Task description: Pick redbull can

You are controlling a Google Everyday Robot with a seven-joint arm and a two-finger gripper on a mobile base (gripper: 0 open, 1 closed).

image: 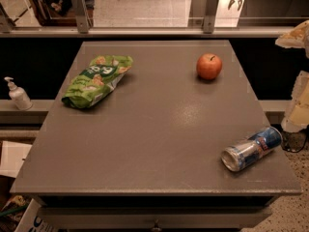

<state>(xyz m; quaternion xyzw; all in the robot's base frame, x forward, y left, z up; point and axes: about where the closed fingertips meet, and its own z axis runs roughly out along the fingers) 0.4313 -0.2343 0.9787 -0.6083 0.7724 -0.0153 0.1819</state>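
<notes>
The redbull can (251, 148), blue and silver with a small red mark, lies on its side near the front right corner of the grey table (159, 129), silver top facing front-left. My gripper (300, 103) shows only as cream-coloured parts at the right edge of the view, beyond the table's right side. It is above and to the right of the can and not touching it.
A green snack bag (96, 80) lies at the back left of the table. A red apple (209, 66) stands at the back right. A white pump bottle (18, 94) stands on a ledge to the left. A railing (145, 30) runs behind the table.
</notes>
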